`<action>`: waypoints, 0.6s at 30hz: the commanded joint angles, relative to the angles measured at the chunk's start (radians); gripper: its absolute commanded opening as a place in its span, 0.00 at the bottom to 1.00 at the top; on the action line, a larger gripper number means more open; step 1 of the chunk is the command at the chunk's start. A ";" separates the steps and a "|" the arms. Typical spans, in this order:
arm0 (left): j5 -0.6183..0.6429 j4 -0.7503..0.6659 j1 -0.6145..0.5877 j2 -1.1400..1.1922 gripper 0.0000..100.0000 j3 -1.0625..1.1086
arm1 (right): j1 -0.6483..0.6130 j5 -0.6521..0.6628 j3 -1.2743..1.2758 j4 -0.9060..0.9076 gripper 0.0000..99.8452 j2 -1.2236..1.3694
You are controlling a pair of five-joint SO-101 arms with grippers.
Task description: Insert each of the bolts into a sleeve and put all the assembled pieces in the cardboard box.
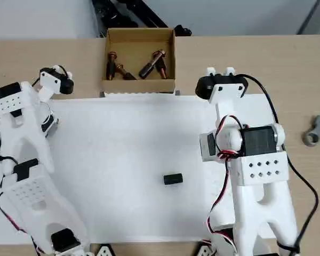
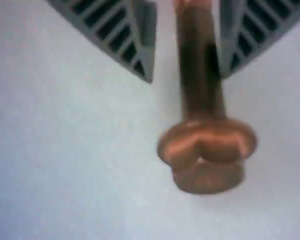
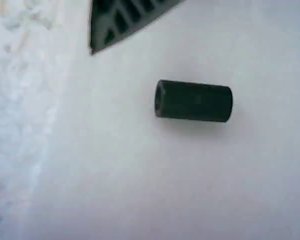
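Jutting from the left fingers (image 2: 132, 42), bolt (image 2: 204, 130) points head-outward.

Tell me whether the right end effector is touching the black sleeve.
Apart. The right wrist view shows bare white mat between the end effector and the sleeve lying on its side.

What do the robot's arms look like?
The left arm and right arm are white plastic with black motor blocks and rows of small round holes. Red, black and white wires loop along them. The left gripper has grey fingers with slanted ribs.
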 commanded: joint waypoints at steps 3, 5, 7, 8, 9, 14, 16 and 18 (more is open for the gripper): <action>0.011 -0.068 0.008 0.049 0.08 -0.018 | 0.008 -0.009 -0.006 -0.010 0.23 -0.025; 0.011 -0.086 0.008 0.078 0.08 -0.019 | 0.008 -0.009 -0.006 -0.010 0.23 -0.025; 0.018 -0.101 0.011 0.110 0.08 -0.019 | 0.008 -0.009 -0.005 -0.010 0.23 -0.025; 0.035 -0.110 0.015 0.126 0.08 -0.019 | 0.008 -0.009 0.000 -0.010 0.23 -0.025; 0.049 -0.118 0.018 0.140 0.08 -0.019 | 0.008 -0.009 0.009 -0.012 0.23 -0.025; 0.060 -0.115 0.032 0.186 0.01 -0.019 | 0.008 -0.011 0.048 -0.012 0.23 -0.025; 0.060 -0.100 0.031 0.189 0.01 -0.019 | 0.008 -0.011 0.048 -0.012 0.23 -0.025; 0.061 -0.095 0.029 0.187 0.00 -0.021 | 0.008 -0.011 0.048 -0.012 0.23 -0.025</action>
